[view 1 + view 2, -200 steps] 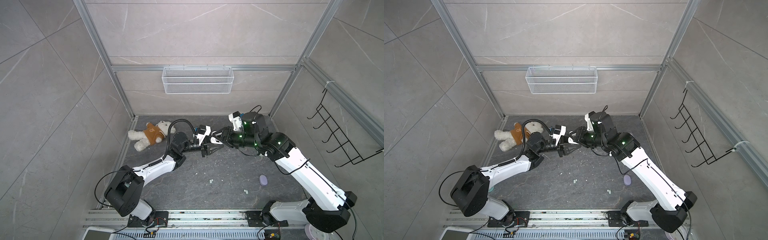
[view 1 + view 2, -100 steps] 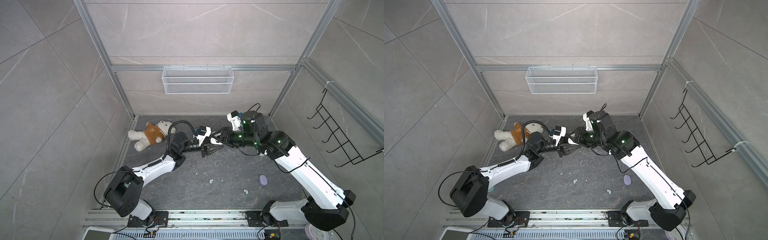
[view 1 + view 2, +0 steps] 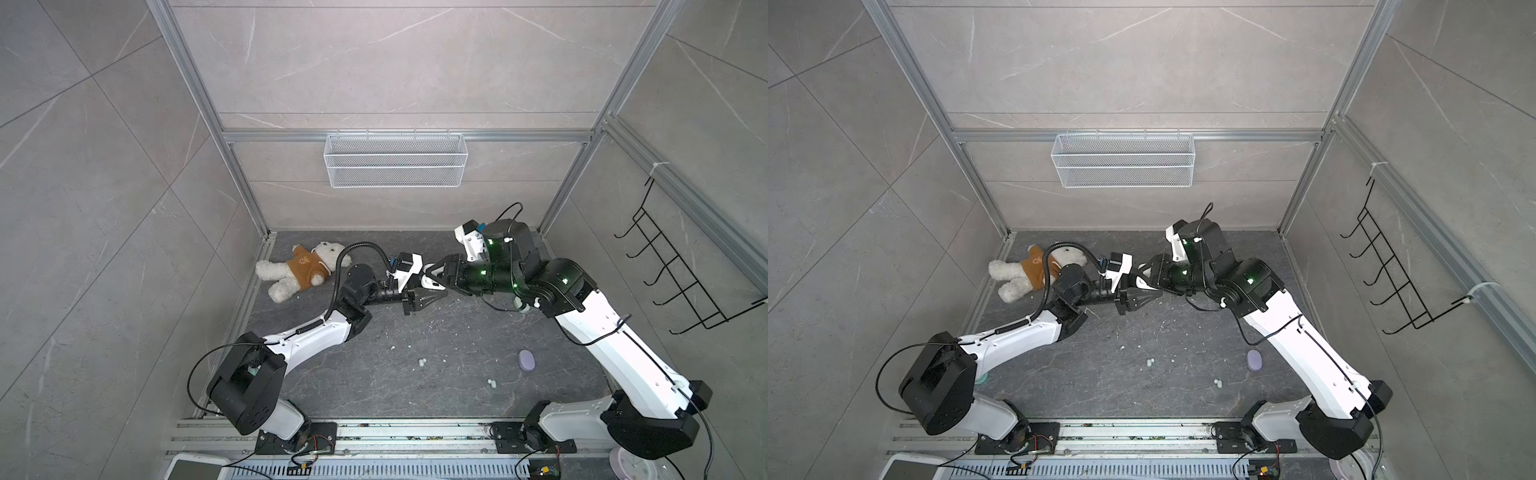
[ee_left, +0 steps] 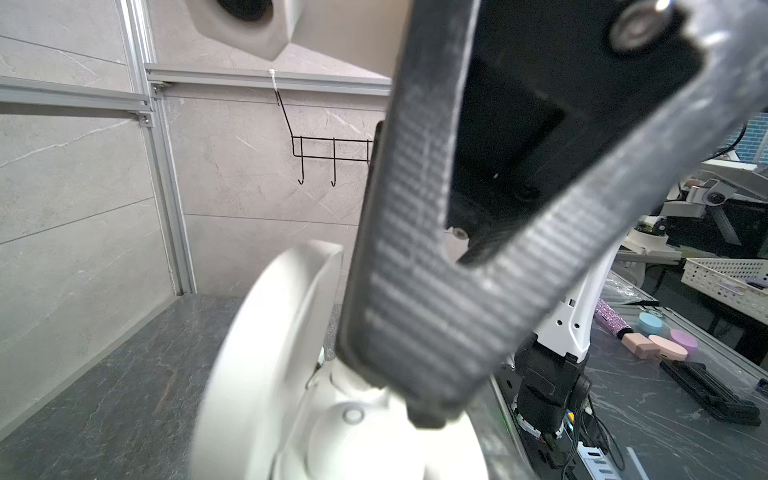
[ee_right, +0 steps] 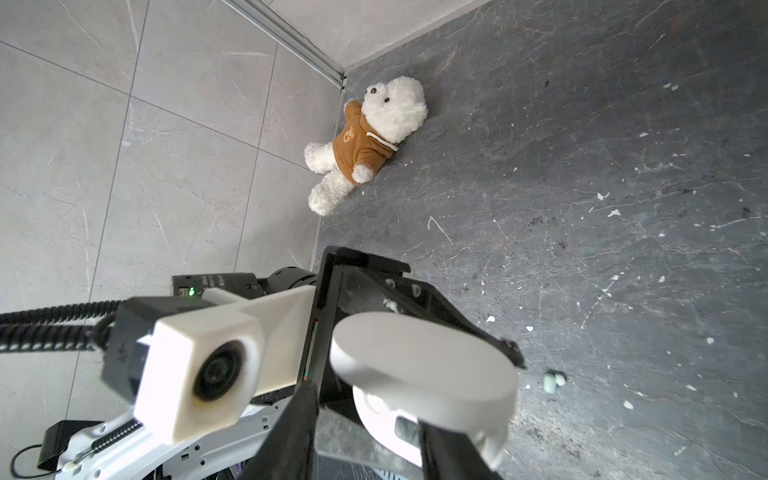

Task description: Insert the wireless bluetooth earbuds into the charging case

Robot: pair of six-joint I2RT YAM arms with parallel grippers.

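Observation:
The charging case (image 5: 419,357) is white and round, with its lid swung open. My left gripper (image 5: 374,440) is shut on its lower half, above the floor at the back middle. In both top views the case (image 3: 432,285) shows as a white patch between the right gripper (image 3: 428,280) and the left gripper (image 3: 444,294). The right gripper (image 5: 515,359) is at the lid; whether it pinches anything is hidden. Two pale mint earbuds (image 3: 422,362) and two white earbuds (image 3: 491,382) lie on the floor nearer the front.
A lilac oval case (image 3: 526,360) lies on the floor by the right arm. A teddy bear (image 3: 297,270) in a brown hoodie lies at the back left. A wire basket (image 3: 395,160) hangs on the back wall and a hook rack (image 3: 681,282) on the right wall.
The right wrist has edged a little toward the left arm. Both grippers stay together at the case.

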